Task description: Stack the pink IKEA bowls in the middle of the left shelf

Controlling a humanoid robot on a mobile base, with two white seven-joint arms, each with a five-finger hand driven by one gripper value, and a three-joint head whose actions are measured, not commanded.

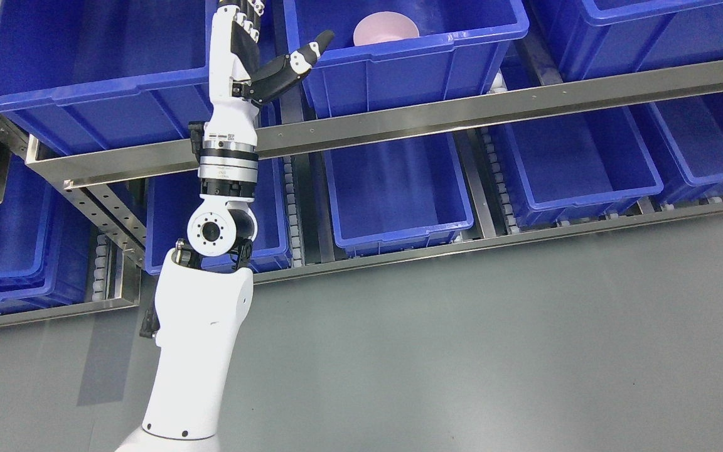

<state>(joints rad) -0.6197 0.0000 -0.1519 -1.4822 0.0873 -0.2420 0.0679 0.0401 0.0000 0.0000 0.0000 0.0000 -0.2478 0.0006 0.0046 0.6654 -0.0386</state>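
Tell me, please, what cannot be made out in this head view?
- Pink bowl: the blue bin's front wall hides its lower part, so one bowl or a stack cannot be told.
- Left hand: fingertips are cut off by the top edge.
- Right arm: out of view.

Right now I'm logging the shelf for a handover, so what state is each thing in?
left hand: raised in front of the upper shelf, fingers spread, holding nothing.
pink bowl: upright inside the upper middle bin, untouched.
upper left bin: nothing visible inside.
lower middle bin: nothing visible inside.
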